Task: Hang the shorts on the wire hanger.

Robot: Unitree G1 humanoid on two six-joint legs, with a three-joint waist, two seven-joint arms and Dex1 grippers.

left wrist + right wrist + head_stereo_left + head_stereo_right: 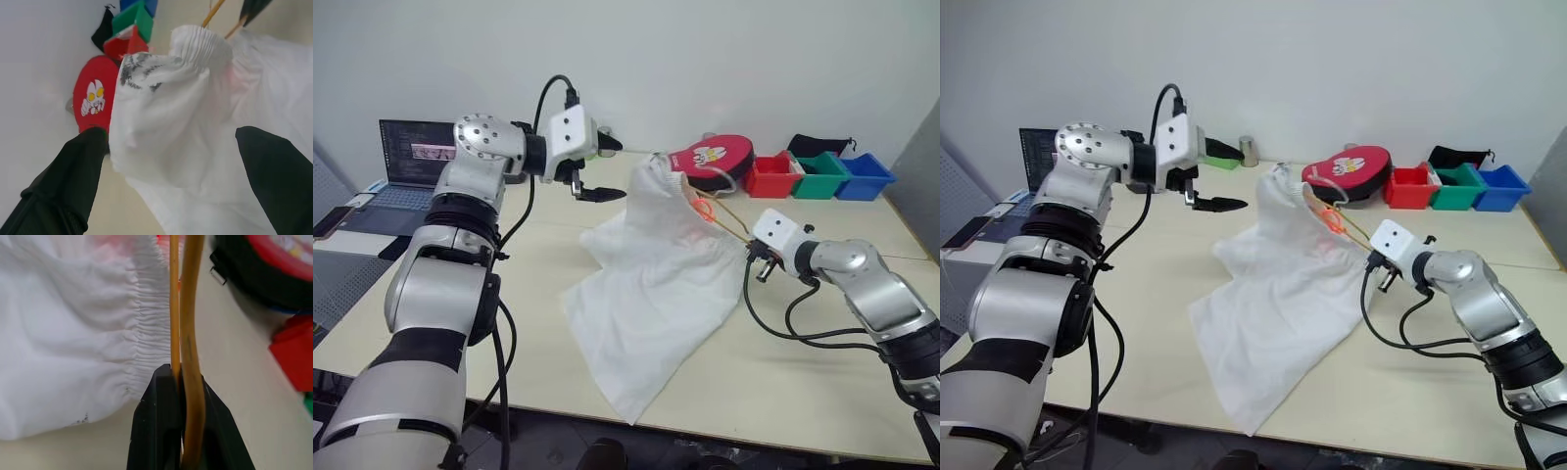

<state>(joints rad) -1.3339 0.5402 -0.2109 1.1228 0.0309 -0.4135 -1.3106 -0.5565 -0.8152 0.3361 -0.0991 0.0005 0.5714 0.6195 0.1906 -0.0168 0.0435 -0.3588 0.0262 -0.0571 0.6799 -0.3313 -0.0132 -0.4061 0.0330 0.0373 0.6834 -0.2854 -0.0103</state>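
On the table (822, 382) the shorts (651, 284) sprawl, waistband raised on the wire hanger (182, 308). Soft, limp and light, they will sag and slide; the gathered waistband seems the best hold. The left gripper (597, 168) hovers near it, its 2 fingers (68, 181) apart. The right gripper (180, 382) is clamped on the hanger.

No legible text, labels or numbers. Laptop screen (416, 149) at far left shows lines too small to read. Red case (713, 157) carries a cartoon face and white lettering too small to read.
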